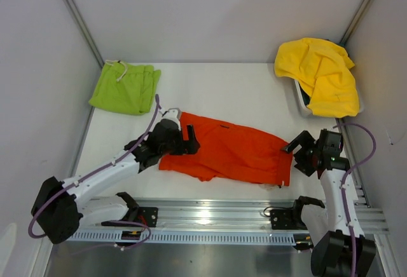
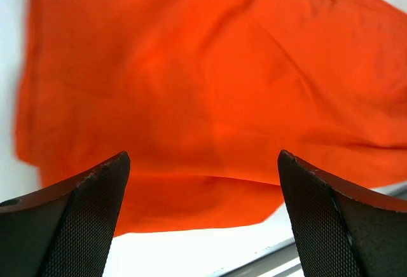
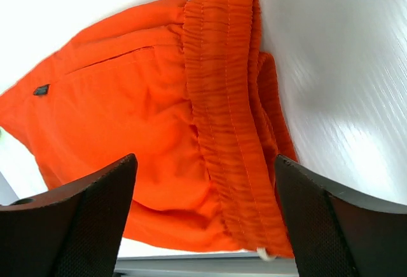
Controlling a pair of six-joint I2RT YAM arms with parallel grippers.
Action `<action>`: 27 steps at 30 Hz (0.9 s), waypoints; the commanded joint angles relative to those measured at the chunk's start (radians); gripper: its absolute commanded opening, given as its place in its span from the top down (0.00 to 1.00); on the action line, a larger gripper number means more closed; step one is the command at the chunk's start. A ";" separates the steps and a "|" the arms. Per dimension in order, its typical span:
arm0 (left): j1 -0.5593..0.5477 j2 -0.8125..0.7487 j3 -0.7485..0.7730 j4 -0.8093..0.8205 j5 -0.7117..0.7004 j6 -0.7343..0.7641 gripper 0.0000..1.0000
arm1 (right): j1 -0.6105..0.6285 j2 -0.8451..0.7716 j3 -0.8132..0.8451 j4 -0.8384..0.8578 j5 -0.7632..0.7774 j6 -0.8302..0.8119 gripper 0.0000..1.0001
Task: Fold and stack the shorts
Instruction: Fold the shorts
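- Orange shorts (image 1: 229, 150) lie spread on the white table (image 1: 222, 86), mid-table towards the near edge, long axis running left to right.
- The elastic waistband (image 3: 222, 99) is at the right end and the leg hems at the left end. One layer appears folded over another; the near-left edge is uneven.
- A small dark label (image 3: 41, 89) shows on the cloth, away from the waistband.
- A white cord tip (image 3: 262, 251) pokes out at the near corner of the waistband.
- Left gripper (image 1: 191, 138) is over the left end of the orange shorts. In the wrist view the left gripper (image 2: 203, 155) is spread wide, with mostly orange cloth seen past the gap. Nothing is gripped. Whether the tips touch the cloth I cannot tell.
- Right gripper (image 1: 297, 153) is at the right end, just beside the waistband. In the wrist view the right gripper (image 3: 205, 159) is also spread wide, with the waistband beyond the gap. Nothing is gripped.
- Green shorts (image 1: 125, 88) sit folded in the far-left corner of the table, well apart from the orange pair, with their white drawstring (image 1: 117, 67) at the far edge.
- A yellow cloth (image 1: 320, 75) is draped over a white bin (image 1: 296, 96) at the far right.
- A metal rail (image 1: 210, 216) runs along the near edge between the arm bases.
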State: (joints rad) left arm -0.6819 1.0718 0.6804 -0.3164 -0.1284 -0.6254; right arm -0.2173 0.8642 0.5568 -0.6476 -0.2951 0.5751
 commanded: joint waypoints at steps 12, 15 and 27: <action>-0.140 0.416 0.287 0.142 0.036 -0.028 0.01 | 0.201 -0.111 0.167 -0.368 0.244 0.270 0.03; -0.130 0.464 0.323 0.146 0.044 -0.025 0.01 | 0.291 -0.132 0.198 -0.451 0.286 0.365 0.02; -0.036 0.619 0.341 0.206 0.105 -0.031 0.01 | 0.631 -0.205 0.101 -0.431 0.349 0.767 0.01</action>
State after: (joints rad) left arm -0.7422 1.6772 1.0019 -0.1581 -0.0574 -0.6395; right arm 0.3576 0.6750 0.6952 -1.0931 -0.0006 1.1736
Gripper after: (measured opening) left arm 0.990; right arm 0.993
